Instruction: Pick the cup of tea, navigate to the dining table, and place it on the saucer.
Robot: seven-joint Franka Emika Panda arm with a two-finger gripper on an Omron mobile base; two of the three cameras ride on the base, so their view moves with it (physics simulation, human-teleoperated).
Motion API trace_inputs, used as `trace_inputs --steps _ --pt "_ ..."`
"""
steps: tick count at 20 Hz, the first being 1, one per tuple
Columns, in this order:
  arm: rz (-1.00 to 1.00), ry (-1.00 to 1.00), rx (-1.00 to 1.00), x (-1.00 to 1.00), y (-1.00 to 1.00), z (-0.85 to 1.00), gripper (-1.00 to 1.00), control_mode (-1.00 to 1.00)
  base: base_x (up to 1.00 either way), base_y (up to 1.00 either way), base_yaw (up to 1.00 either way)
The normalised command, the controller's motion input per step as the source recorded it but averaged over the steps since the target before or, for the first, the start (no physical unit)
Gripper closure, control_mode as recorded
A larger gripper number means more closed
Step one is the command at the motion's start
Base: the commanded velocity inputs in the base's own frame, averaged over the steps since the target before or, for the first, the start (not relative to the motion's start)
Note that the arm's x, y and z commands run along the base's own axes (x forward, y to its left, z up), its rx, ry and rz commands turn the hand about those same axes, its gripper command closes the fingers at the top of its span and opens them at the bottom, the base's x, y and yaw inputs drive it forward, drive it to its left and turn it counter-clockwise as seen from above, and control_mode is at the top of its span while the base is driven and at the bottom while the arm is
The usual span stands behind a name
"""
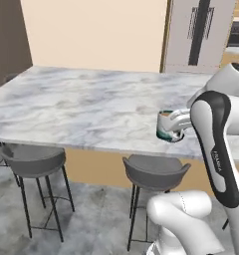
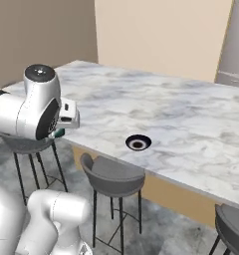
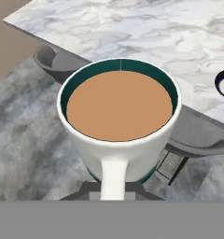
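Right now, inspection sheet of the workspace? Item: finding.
Surface: dining table, marble top, bare apart from the saucer.
Job's things: cup of tea full, upright, held off the table's near edge; saucer near that edge, nothing on it.
Clutter: nothing seen.
Gripper: gripper shut on the cup of tea, short of the saucer.
Cables: nothing seen.
Surroundings: grey stools along the table, grey fridge behind, beige wall.

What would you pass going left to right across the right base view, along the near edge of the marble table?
White robot arm → grey round stool beneath the table edge → small dark round saucer on the marble dining table → second grey stool at the right edge.
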Motion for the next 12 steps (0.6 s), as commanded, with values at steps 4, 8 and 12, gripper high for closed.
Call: trace_inputs --steps 4,8,12 --pt "0.00 0.00 0.00 0.00 0.00 0.00 1.00 1.00 0.99 0.14 -0.48" --pt "0.00 0.00 0.00 0.00 0.00 0.00 1.00 1.00 0.87 -0.10 -0.39" --pt "0.00 0.00 0.00 0.00 0.00 0.00 1.00 1.00 0.29 0.00 -0.14"
